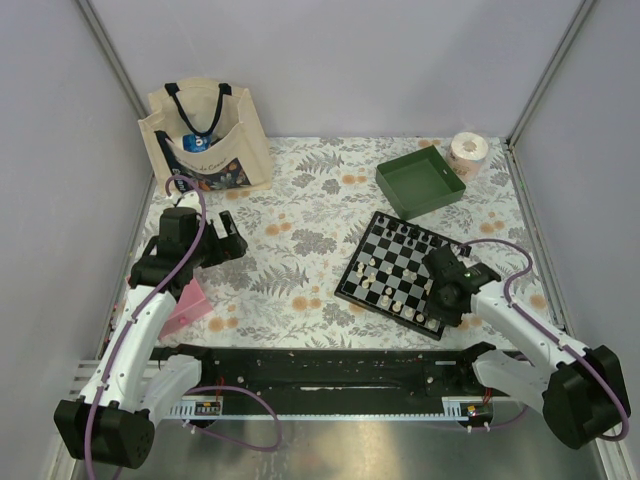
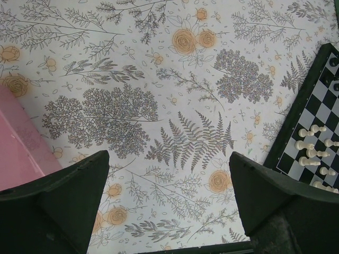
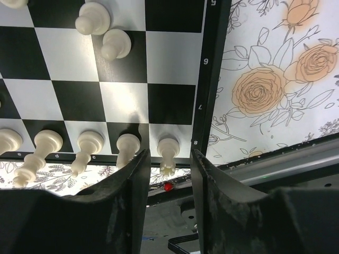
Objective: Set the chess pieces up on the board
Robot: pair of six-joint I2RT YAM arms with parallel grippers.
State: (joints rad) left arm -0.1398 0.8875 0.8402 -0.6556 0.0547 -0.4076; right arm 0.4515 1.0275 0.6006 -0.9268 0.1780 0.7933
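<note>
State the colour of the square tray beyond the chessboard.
The tray is dark green, clearest in the top external view.

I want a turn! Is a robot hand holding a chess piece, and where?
Nothing is held. The right gripper flanks a white piece at a corner of the board without touching; the left gripper is open, empty.

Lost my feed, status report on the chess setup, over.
Left gripper open, empty, over the tablecloth. Right gripper open, straddling a white piece on a corner square of the board. Neighbouring piece close beside.
</note>
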